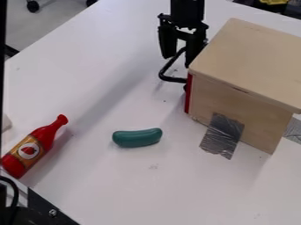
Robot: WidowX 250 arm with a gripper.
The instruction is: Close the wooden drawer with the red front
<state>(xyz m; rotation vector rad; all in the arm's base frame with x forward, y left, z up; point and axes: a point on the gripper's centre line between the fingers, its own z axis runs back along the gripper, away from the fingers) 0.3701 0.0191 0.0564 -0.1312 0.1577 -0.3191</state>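
Observation:
My gripper [178, 60] hangs down at the top of the camera view, just left of a wooden box [247, 61]. Its two black fingers stand apart. A black bent handle [169, 79] sticks out beside the box's red front [188, 94], right below the fingertips and partly behind one finger; whether they touch it I cannot tell. A dark green, sausage-shaped toy [137, 137] lies at the middle of the white table [176, 189]. Farther left lies a red bottle [29, 149] on its side, with its neck pointing up and right.
Grey tape [222, 135] runs from the box's side onto the table, and more tape [293, 130] shows at the right edge. Black and metal hardware with a cable [35, 208] occupies the lower left corner. A pale object [6, 122] sits at the left edge.

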